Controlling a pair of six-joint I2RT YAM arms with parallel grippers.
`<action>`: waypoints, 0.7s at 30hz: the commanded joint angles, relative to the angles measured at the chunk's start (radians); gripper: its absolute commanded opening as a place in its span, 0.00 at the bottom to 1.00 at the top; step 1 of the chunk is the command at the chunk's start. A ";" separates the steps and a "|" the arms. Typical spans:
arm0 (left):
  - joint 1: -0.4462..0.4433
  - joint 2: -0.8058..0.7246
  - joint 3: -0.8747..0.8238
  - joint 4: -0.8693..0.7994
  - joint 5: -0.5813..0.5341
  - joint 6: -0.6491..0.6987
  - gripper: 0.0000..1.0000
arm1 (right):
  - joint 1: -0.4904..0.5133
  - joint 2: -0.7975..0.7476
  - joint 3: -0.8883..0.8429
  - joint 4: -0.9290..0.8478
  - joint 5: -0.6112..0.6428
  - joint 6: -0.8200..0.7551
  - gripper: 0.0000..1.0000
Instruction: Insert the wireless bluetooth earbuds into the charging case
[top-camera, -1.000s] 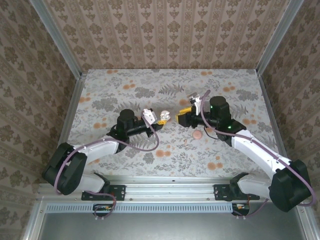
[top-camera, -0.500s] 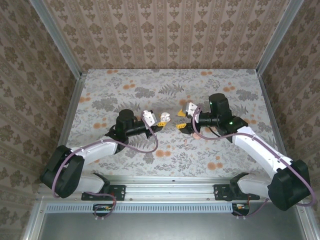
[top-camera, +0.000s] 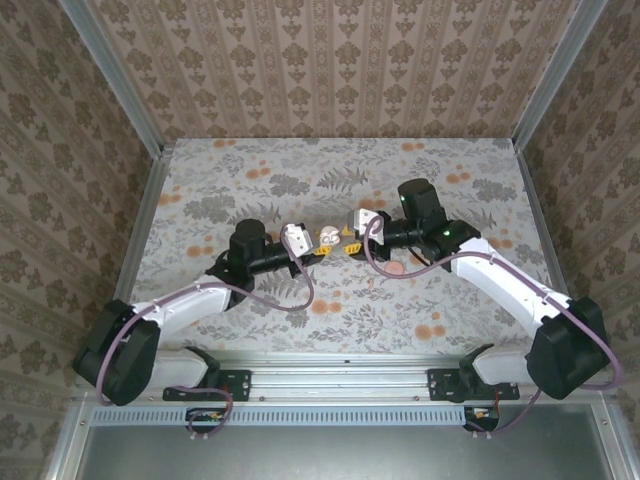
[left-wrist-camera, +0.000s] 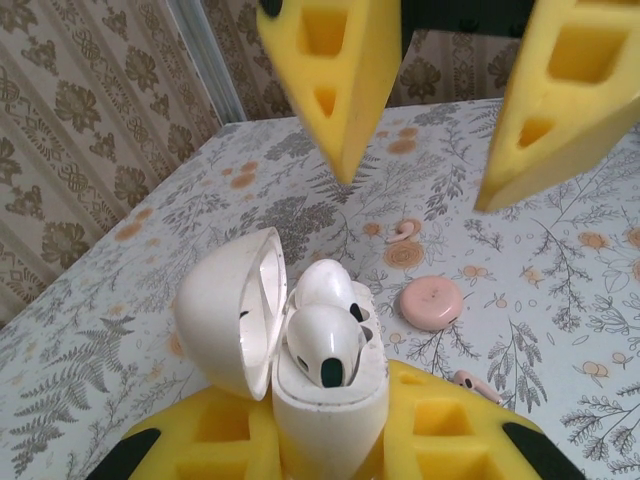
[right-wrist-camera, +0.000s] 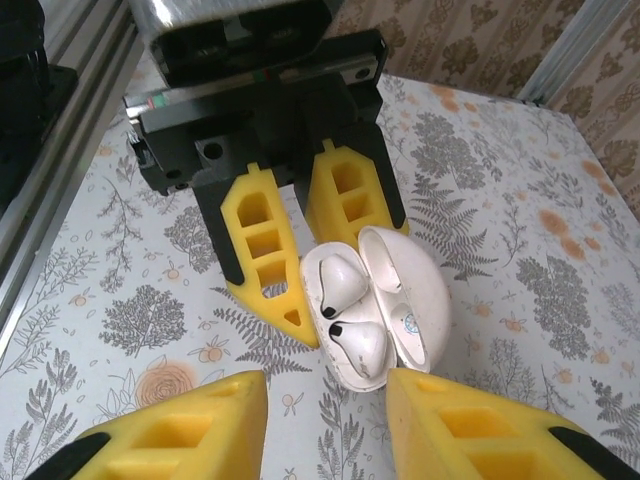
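Observation:
The white charging case stands with its lid swung open, and my left gripper is shut on its body. Both wireless bluetooth earbuds sit in its wells: one near, one behind. In the top view the case hangs between the two grippers at mid-table. My right gripper is open, its yellow fingertips stopping short of the case. Its right pad is still a little way from the case. From the right wrist both earbuds lie one above the other.
A round pink disc lies on the flowered tablecloth just beyond the case. A small pinkish piece lies nearer, by my left gripper's right finger. Patterned walls and metal posts bound the table on three sides.
The right gripper has turned and shifted a little left, and its jaws have narrowed. The left gripper has stayed shut on the case, nearly still.

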 joint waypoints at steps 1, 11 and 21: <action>-0.011 -0.032 0.004 -0.023 0.005 0.039 0.07 | 0.012 0.020 0.030 0.007 0.022 -0.040 0.36; -0.021 -0.043 0.003 -0.032 -0.002 0.051 0.07 | 0.029 0.036 0.042 0.006 0.015 -0.064 0.29; -0.026 -0.064 0.004 -0.052 -0.010 0.060 0.07 | 0.049 0.058 0.087 -0.140 0.005 -0.180 0.23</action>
